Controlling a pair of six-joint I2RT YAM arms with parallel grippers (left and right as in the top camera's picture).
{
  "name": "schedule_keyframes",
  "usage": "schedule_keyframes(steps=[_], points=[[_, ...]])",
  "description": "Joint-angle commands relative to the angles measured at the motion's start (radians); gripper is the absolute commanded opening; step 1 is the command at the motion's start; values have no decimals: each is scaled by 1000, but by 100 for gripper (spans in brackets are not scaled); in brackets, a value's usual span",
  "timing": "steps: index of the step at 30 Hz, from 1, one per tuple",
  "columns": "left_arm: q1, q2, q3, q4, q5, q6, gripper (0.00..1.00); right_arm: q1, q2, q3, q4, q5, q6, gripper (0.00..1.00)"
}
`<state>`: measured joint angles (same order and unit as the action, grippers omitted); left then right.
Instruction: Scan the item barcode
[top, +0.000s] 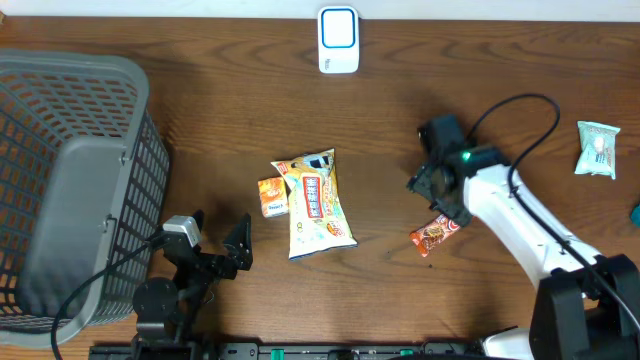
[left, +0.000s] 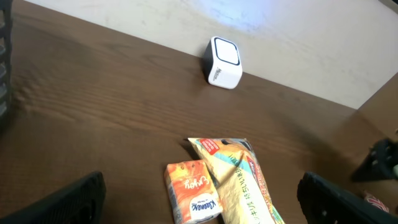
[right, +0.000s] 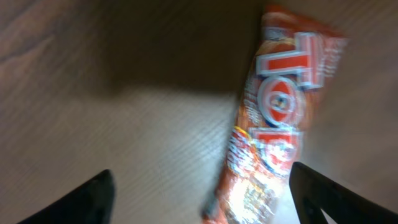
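Orange-red foil snack wrapper (top: 434, 233) lies flat on the brown wooden table (top: 480, 80), right of centre. The right gripper (top: 442, 205) is just above it, jaws spread, one finger on each side and neither touching it. The left gripper (top: 220, 238) sits near the grey plastic basket (top: 60, 120), released wide and empty, while the white-and-blue box scanner (top: 338, 40) stands at the far edge.

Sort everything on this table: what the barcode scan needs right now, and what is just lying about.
In the job: red snack packet, between the open fingers of the right end effector; white scanner at the far edge.

Lying about, for now: yellow snack bag, small orange pack, green packet, grey basket.
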<state>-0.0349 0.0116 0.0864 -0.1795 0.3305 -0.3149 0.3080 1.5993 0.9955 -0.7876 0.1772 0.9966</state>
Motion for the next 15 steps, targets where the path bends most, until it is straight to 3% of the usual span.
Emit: schedule_keyframes(steps=[1, 4, 15], points=[[-2, 1, -13, -6, -6, -5, 98, 5, 2, -103, 99, -9, 20, 77], [-2, 1, -13, -6, -6, -5, 98, 2, 4, -157, 158, -31, 20, 66], [-2, 1, -13, -6, -6, -5, 98, -47, 18, -170, 147, 63, 20, 59]])
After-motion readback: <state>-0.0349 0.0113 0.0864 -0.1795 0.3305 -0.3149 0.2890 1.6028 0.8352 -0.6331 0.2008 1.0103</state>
